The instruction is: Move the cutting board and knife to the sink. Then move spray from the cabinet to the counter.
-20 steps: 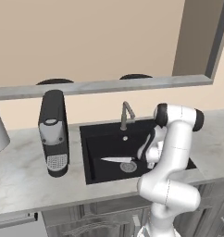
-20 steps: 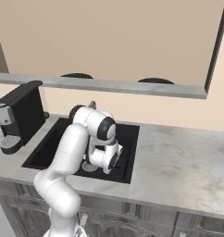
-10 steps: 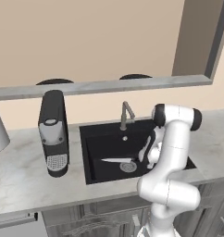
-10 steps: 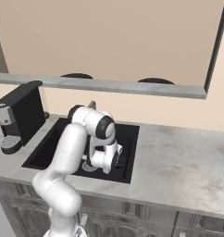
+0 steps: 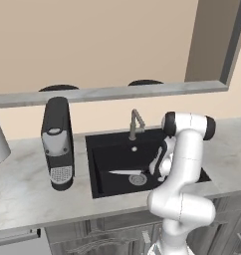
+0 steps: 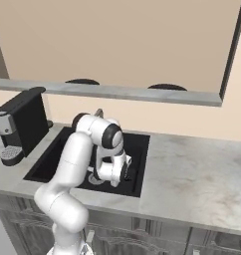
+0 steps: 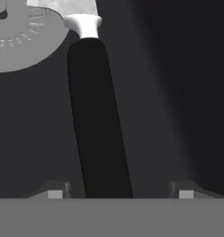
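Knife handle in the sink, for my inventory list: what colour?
Black, clearest in the hand view: the slim knife's handle.

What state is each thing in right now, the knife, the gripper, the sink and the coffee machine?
Knife: lying flat in the sink, blade over the drain.
Gripper: open, fingertips apart either side of the handle.
Sink: tap off.
Coffee machine: upright on the counter.

Matt black knife handle; marbled counter.
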